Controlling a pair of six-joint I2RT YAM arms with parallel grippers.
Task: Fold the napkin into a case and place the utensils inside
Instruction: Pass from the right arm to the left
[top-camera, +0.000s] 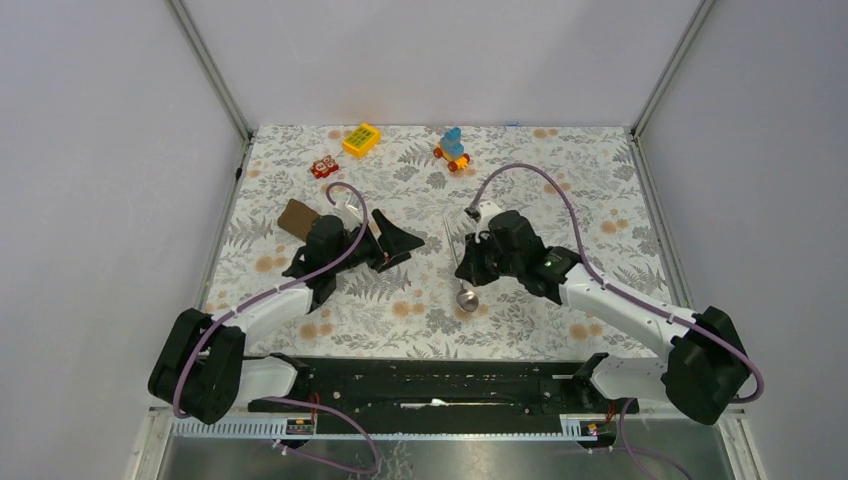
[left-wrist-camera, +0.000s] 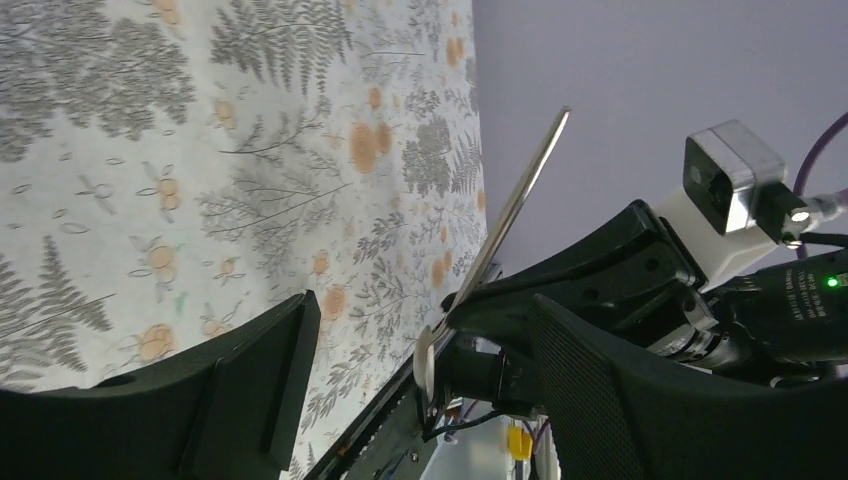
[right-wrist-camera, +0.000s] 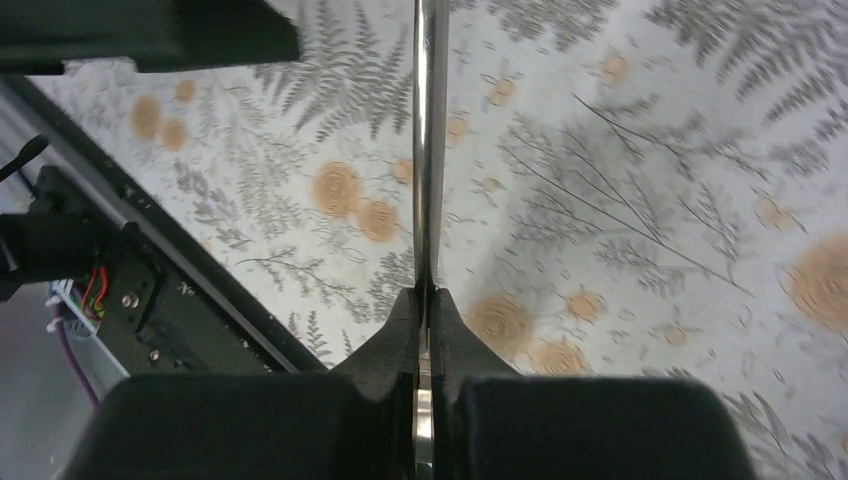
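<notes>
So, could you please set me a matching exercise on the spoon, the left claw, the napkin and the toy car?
Things:
1 spoon
2 left claw
3 napkin
4 toy car

States:
A open
B brown, partly hidden
C blue and orange
D clamped in the right claw

Pairs: 1-D, 2-A, 3-B, 4-C.

One brown napkin (top-camera: 296, 215) at the left. One silver spoon (top-camera: 467, 297) near the middle. Three toys along the far side: one yellow block (top-camera: 361, 139), one red block (top-camera: 323, 168), one blue-and-orange wheeled toy (top-camera: 452, 148). Two claws: the left claw (top-camera: 402, 248) and the right claw (right-wrist-camera: 425, 312).
</notes>
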